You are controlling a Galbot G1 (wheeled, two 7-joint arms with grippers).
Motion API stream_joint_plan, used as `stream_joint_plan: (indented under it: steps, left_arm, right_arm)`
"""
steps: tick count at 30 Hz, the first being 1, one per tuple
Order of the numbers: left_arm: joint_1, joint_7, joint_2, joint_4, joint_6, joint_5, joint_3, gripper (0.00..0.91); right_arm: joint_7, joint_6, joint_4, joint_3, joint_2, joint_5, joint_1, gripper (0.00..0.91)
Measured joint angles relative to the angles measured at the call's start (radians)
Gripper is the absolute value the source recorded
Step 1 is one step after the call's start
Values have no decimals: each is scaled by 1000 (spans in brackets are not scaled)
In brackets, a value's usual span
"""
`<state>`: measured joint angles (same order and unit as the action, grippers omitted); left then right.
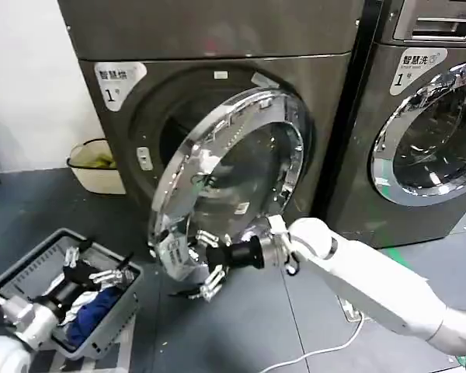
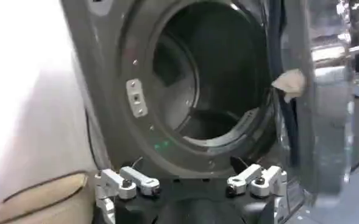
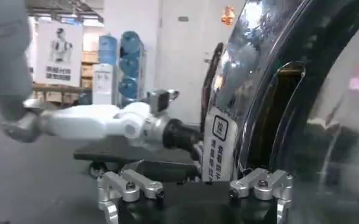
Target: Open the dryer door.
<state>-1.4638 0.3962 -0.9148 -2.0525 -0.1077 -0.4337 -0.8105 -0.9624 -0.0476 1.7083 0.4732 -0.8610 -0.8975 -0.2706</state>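
Nearest: my left gripper [image 1: 89,272], jaws apart, idle over laundry basket [image 1: 31,268]. Mid: my right gripper [image 1: 206,268], jaws apart, empty, at lower rim of dryer door [image 1: 233,175]. Door half-open, hinge on my right, drum [image 2: 209,79] behind; right arm nearer.

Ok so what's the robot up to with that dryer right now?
The right end effector sits open at the lower edge of the dryer door, which is swung partway out from the drum opening. The left end effector hovers open above the laundry basket on the floor, not touching the door. The second machine beside it is shut.
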Motion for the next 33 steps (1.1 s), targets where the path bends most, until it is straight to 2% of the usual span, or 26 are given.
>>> stream_joint_plan:
  steps: [6, 17, 33]
  left_arm:
    - [54, 18, 61, 48, 37, -1, 66, 907]
    - [199, 32, 136, 125, 41, -11, 200, 907]
    - [433, 80, 111, 218, 66, -1, 458, 907]
  right_arm:
    - [-32, -15, 31, -31, 38, -1, -31, 907]
    - [-91, -27, 84, -118, 117, -12, -95, 907]
    - [-64, -44, 143, -362, 240, -10, -280, 907]
